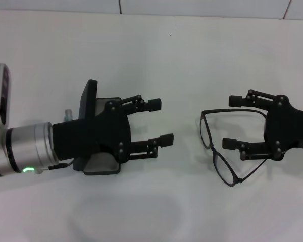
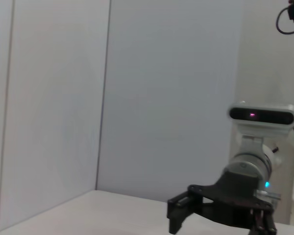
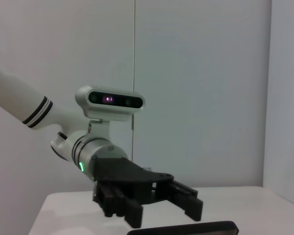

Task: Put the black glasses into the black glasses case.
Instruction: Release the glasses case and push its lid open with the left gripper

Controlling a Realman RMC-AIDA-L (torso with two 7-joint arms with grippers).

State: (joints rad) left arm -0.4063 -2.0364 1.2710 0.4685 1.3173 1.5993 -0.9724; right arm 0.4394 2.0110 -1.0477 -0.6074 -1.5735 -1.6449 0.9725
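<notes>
The black glasses (image 1: 223,166) lie unfolded on the white table at the right of the head view, lenses towards the middle. My right gripper (image 1: 232,122) is open and empty, with its fingers spread over the glasses' temple arms (image 1: 232,111). The black glasses case (image 1: 89,101) stands open at the left, with its lid upright and its grey lining (image 1: 98,163) showing. My left gripper (image 1: 160,121) is open and empty above the case, with its fingers reaching past it towards the middle. The left wrist view shows the right gripper (image 2: 220,226). The right wrist view shows the left gripper (image 3: 159,210).
The white table (image 1: 156,212) ends at a pale wall at the back. Bare tabletop lies between the two grippers and in front of them. The left arm's silver wrist (image 1: 20,148) shows a green light.
</notes>
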